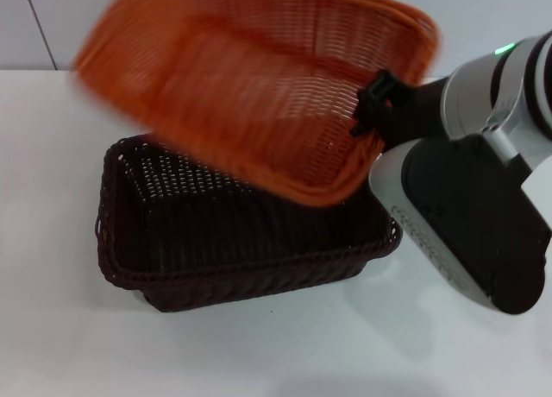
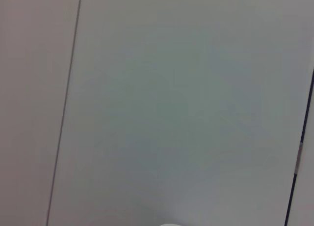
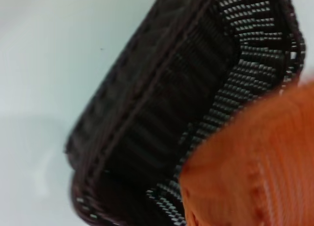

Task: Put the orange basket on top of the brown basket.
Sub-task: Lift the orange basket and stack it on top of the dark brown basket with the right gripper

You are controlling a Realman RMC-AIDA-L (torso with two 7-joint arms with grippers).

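Note:
The orange basket [image 1: 259,78] hangs tilted in the air above the brown basket [image 1: 233,233], its opening facing me. My right gripper [image 1: 373,103] is shut on the orange basket's right rim and holds it up. The brown basket stands on the white table [image 1: 52,328] below, open side up. In the right wrist view the brown basket [image 3: 162,113] lies below and the orange basket [image 3: 255,162] fills one corner. My left gripper is out of view; the left wrist view shows only a pale wall.
My right arm [image 1: 466,216] reaches in from the right, just beside the brown basket's right end. White table surface lies to the left of and in front of the brown basket.

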